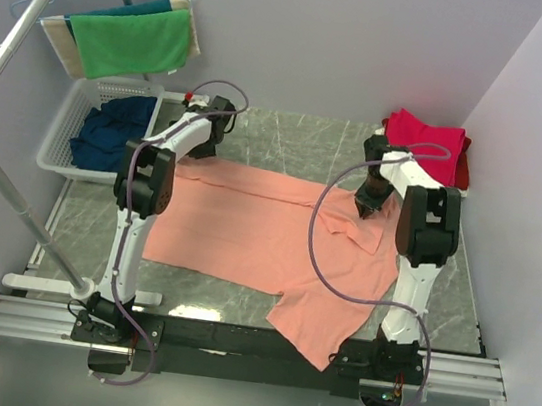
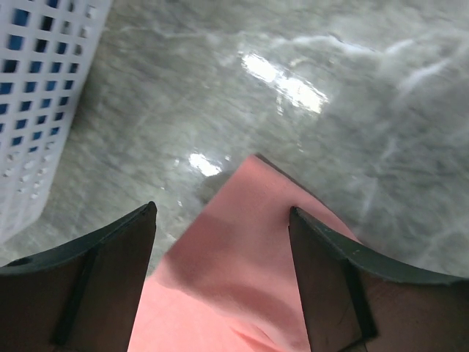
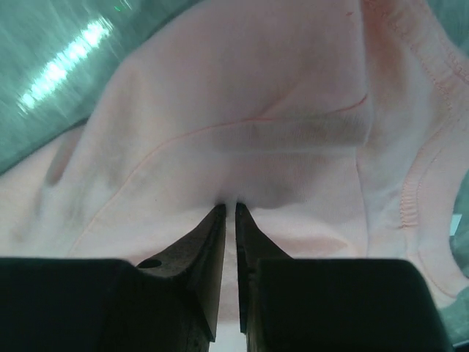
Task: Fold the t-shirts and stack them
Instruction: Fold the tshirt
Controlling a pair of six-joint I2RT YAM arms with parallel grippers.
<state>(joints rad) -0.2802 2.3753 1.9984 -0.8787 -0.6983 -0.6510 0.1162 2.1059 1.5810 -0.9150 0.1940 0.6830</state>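
1. Left of the salmon-orange t-shirt (image 1: 248, 225) stands a white basket (image 1: 58, 138). A dark navy t-shirt (image 1: 109, 135) lies crumpled inside it.
2. The left gripper (image 2: 223, 213) is at the far left corner of the salmon-orange t-shirt. Its jaws stand wide apart, and in the wrist view the corner of the cloth shows between them. They hold nothing.
3. The salmon-orange t-shirt lies spread on the marble table (image 1: 300, 137), and its near right part hangs over the table's front edge.
4. The right gripper (image 3: 229, 207) is on the right part of this shirt, beside the collar seam. Its jaws are almost together and pinch a small fold of the cloth.
5. Beyond the shirt's right end lies a stack of red and crimson-pink t-shirts (image 1: 426, 144).
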